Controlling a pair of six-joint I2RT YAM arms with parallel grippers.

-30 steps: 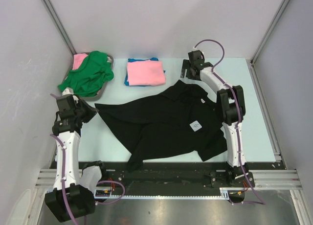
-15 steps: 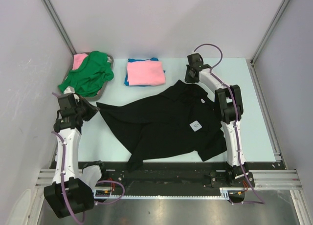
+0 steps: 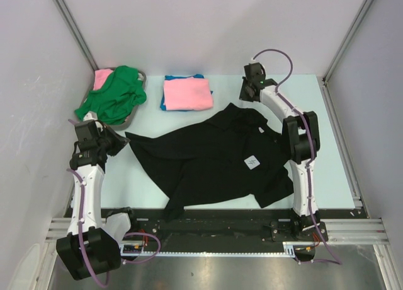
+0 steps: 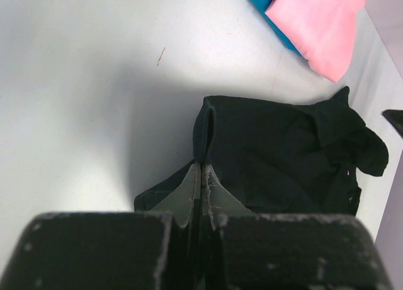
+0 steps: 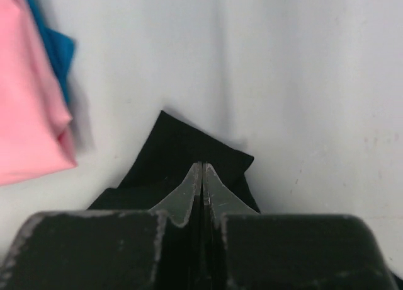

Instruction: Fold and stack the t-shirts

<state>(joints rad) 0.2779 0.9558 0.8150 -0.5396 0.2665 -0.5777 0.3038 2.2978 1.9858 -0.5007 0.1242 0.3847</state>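
Seen from above, the right tool (image 3: 242, 99) has just been clenched above the far corner of the black t-shirt (image 3: 214, 161), where a second ago it stood released over that corner. The left tool (image 3: 119, 140) is clenched on the shirt's left corner, near the left edge of the table (image 3: 330, 145). The shirt is spread crumpled from the middle towards the near right corner, with its white label (image 3: 252, 162) facing up. With only the left corner held, it is not yet ready to be lifted and pulled flat for folding. At the far left corner, a basket (image 3: 142, 79) holds a green t-shirt (image 3: 113, 96) heaped over a pink cloth (image 3: 102, 77). At the middle of the far edge, a folded pink t-shirt (image 3: 187, 92) is stacked on a blue t-shirt (image 3: 164, 104).

From the left wrist, black cloth is seen pinched between the shut fingers (image 4: 189, 189), with the folded pair beyond.

From the right wrist, the shut fingers (image 5: 189, 189) are seen empty above a pointed black corner, with the pink and blue stack just beside it.
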